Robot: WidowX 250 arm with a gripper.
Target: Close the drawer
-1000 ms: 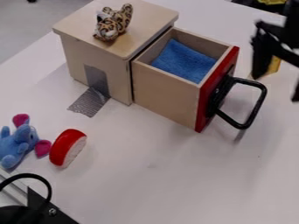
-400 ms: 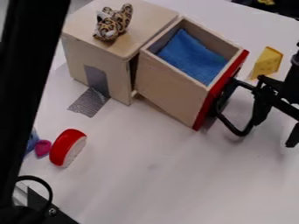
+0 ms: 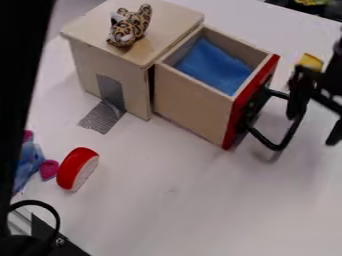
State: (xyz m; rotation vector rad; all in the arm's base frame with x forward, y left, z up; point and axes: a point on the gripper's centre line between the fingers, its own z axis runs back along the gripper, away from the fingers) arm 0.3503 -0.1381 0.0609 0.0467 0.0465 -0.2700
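At the right edge, my gripper [image 3: 316, 116] stands open, its two fingers apart. One finger overlaps the far end of the black handle [image 3: 272, 145]; whether they touch, I cannot tell. The drawer [image 3: 190, 107] is pulled well out of the wooden cabinet [image 3: 133, 92], its red front [image 3: 237, 115] facing right towards the gripper. A blue cloth [image 3: 214, 65] lies inside the drawer.
A leopard toy [image 3: 128, 26] sits on the cabinet top. Yellow toy cheese [image 3: 310, 62] is behind the gripper. A red and white toy [image 3: 77, 169] and a blue plush [image 3: 28, 162] lie lower left, beside a black arm link.
The gripper came down and left to the handle, then rose slightly. The drawer tipped up, then settled lower, slightly farther right than at first. A black arm link now covers the left edge.
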